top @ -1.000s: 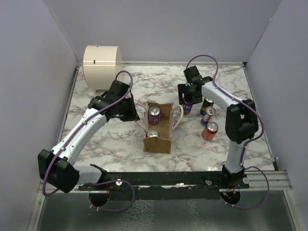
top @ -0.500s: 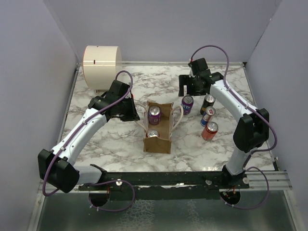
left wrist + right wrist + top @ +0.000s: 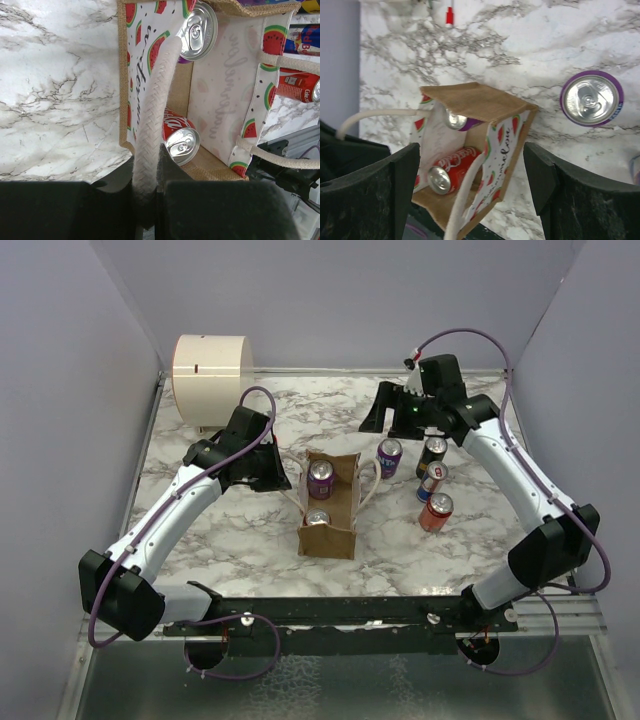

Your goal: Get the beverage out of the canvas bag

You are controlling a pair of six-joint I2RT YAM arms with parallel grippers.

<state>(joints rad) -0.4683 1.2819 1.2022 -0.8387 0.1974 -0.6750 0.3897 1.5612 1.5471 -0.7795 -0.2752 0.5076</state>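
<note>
The canvas bag (image 3: 329, 527) stands open mid-table, tan with watermelon prints. Inside it are a purple can (image 3: 321, 478) at the far end and a red cola can (image 3: 318, 520) at the near end. My left gripper (image 3: 278, 478) is shut on the bag's left white handle (image 3: 155, 95), at the bag's left rim. In the left wrist view both cans show, purple (image 3: 197, 31) and red (image 3: 179, 142). My right gripper (image 3: 387, 420) is open and empty, raised behind and to the right of the bag. Its view looks down on the bag (image 3: 506, 146) and the red can (image 3: 448, 169).
Four cans stand on the table right of the bag: purple (image 3: 389, 457), black (image 3: 432, 453), blue-silver (image 3: 432, 481), red (image 3: 437, 511). A cream cylindrical container (image 3: 210, 375) sits at the back left corner. Grey walls close in the table.
My right gripper has let go of the purple can on the table, then risen and moved back. The left gripper and bag have not moved.
</note>
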